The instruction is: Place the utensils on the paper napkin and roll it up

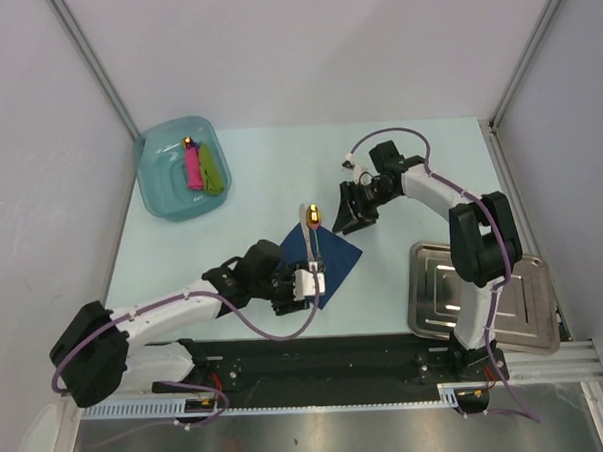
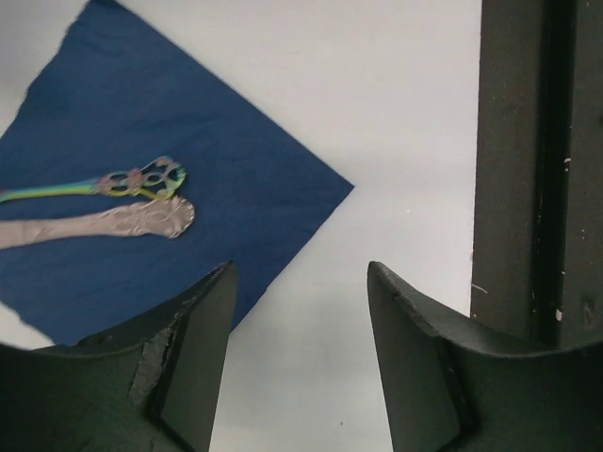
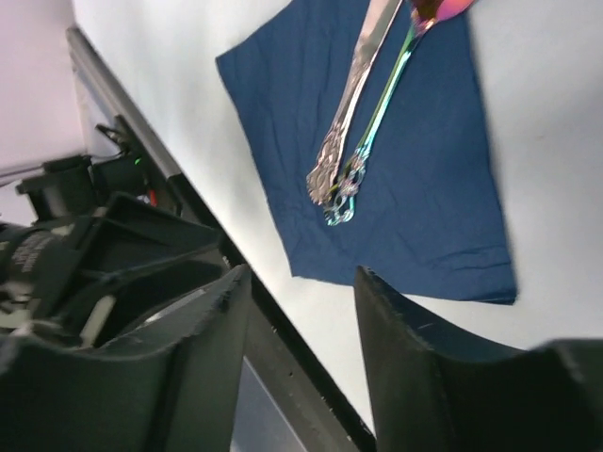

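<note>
The paper napkin (image 1: 335, 267) (image 2: 160, 141) (image 3: 424, 179) lies flat on the table as a navy diamond. Two utensils rest side by side on it: a silvery one (image 2: 132, 219) (image 3: 353, 94) and an iridescent one (image 2: 141, 179) (image 3: 382, 113). An orange-gold bowl (image 1: 313, 217) pokes past the napkin's far corner. My left gripper (image 1: 317, 283) (image 2: 300, 268) hovers open over the napkin's near corner, with only bare table between its fingers. My right gripper (image 1: 358, 212) (image 3: 301, 273) is open and empty, just right of the napkin's far corner.
A teal tub (image 1: 159, 182) at the back left holds a pink rolled napkin, a green rolled napkin and a small orange-gold piece (image 1: 189, 143). A steel tray (image 1: 435, 300) sits at the front right. The black base rail (image 2: 523, 160) runs along the near edge.
</note>
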You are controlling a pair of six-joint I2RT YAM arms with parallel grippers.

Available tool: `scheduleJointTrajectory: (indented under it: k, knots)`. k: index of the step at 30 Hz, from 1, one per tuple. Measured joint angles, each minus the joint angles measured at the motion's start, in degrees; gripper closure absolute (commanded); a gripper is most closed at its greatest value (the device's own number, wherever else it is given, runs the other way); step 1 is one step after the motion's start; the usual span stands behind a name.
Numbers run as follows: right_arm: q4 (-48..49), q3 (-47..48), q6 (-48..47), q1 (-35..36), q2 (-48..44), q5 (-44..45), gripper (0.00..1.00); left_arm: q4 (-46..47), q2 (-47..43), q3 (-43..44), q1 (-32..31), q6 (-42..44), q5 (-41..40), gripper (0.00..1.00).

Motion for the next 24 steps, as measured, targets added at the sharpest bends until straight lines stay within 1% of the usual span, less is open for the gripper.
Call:
scheduleJointTrajectory:
  k: [1,2,7,15,19,23,24]
  knots:
    - [0.02,-0.74,-0.28,-0.11,0.0,-1.14,0.51,0.81,1.22,-0.22,-1.49,0.55,-0.59,0.43]
    - [0.04,-1.11,-0.5,-0.09,0.0,-1.75,0.52,1.38,2.23,-0.28,-2.49,0.87,-1.14,0.44]
    - [0.44,-2.32,-1.09,-0.04,0.02,-4.52,0.53,1.92,10.47,1.77,-6.75,3.93,-3.32,0.46]
    - [1.4,-2.32,-1.09,-1.31,0.02,-5.92,0.53,-0.87,17.05,8.09,-9.97,6.64,-3.76,0.5]
    - [1.57,-2.45,-1.07,-2.16,0.02,-6.03,0.53,-2.25,19.65,9.6,-10.78,6.99,-3.76,0.53]
    - [1.6,-2.64,-1.05,-2.93,0.02,-6.19,0.53,-3.78,21.7,10.75,-11.32,7.21,-3.87,0.59]
    - [1.6,-2.64,-1.05,-3.13,0.02,-6.19,0.53,-4.02,22.21,11.15,-11.39,7.32,-3.96,0.62]
